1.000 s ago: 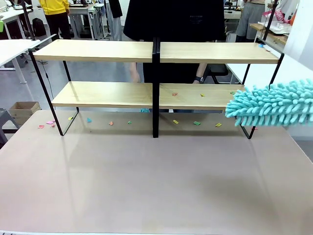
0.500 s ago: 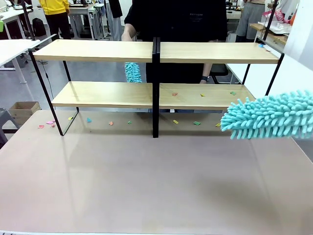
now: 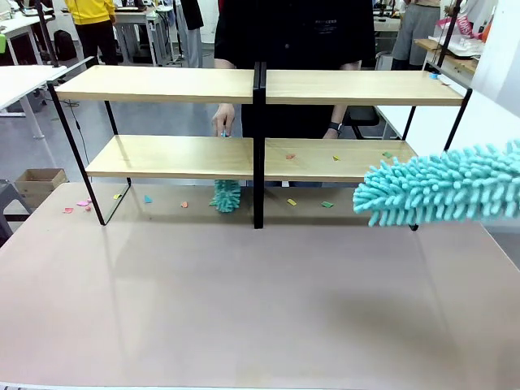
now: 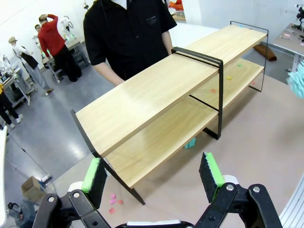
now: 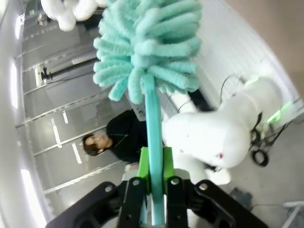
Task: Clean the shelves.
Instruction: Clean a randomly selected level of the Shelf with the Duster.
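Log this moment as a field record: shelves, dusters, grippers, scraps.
shelves: two tiers, standing on the table
right gripper: shut on big duster handle
big duster head: in the air at the shelves' right end
left gripper: open, holding nothing
small duster: head under lower left board, below person's hand
scraps: some on lower right board, more on the table

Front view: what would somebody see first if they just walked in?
The big fluffy turquoise duster reaching in from the right, in front of the shelves, with the right gripper shut on its handle. Then the colourful scraps on the lower board, and a smaller duster in the person's hand, poking down behind that board.
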Motion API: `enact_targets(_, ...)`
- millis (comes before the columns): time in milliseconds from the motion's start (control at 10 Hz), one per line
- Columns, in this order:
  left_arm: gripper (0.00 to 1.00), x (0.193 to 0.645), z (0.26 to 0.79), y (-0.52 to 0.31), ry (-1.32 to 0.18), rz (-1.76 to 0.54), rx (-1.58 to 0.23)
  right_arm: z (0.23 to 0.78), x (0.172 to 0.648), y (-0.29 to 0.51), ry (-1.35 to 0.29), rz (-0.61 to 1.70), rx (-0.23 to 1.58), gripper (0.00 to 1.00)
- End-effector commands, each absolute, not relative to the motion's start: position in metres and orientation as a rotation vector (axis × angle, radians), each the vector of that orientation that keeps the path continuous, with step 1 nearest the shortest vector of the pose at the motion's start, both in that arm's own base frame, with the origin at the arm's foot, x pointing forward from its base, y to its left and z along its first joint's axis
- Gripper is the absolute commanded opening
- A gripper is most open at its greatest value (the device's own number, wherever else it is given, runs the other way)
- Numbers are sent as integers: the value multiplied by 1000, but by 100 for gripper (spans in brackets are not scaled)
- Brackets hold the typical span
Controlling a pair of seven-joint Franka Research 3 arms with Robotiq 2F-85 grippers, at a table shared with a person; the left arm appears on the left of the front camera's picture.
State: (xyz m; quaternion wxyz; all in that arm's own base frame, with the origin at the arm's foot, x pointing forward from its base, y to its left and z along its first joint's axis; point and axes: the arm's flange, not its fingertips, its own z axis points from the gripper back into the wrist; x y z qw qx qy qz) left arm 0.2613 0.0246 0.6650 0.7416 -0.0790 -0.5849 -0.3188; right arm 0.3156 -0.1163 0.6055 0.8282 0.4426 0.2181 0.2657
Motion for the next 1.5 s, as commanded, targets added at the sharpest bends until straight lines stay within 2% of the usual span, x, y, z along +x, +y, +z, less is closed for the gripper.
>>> enact_targets(0,100,261,665,25,-1282,-696,-165,629,336,-96,205,648,943,13)
enact_targets(200,100,261,665,25,-1282,-696,-165,655,355,-65,-80,601,866,13)
enact_targets(500,100,261,665,25,-1282,-696,-165,672,377,-18,-266,355,665,13)
enact_targets(600,100,261,665,25,-1282,-696,-165,674,374,-8,-274,298,601,13)
enact_targets(800,100,261,665,25,-1282,-696,-165,668,368,13,-166,174,476,13)
enact_targets(1000,100,261,665,25,-1282,-696,-165,668,352,26,-164,102,389,13)
enact_targets(1200,100,261,665,25,-1282,-696,-165,677,334,25,-240,-37,241,13)
enact_targets(1400,100,261,665,25,-1282,-696,-165,671,335,16,-289,-149,115,13)
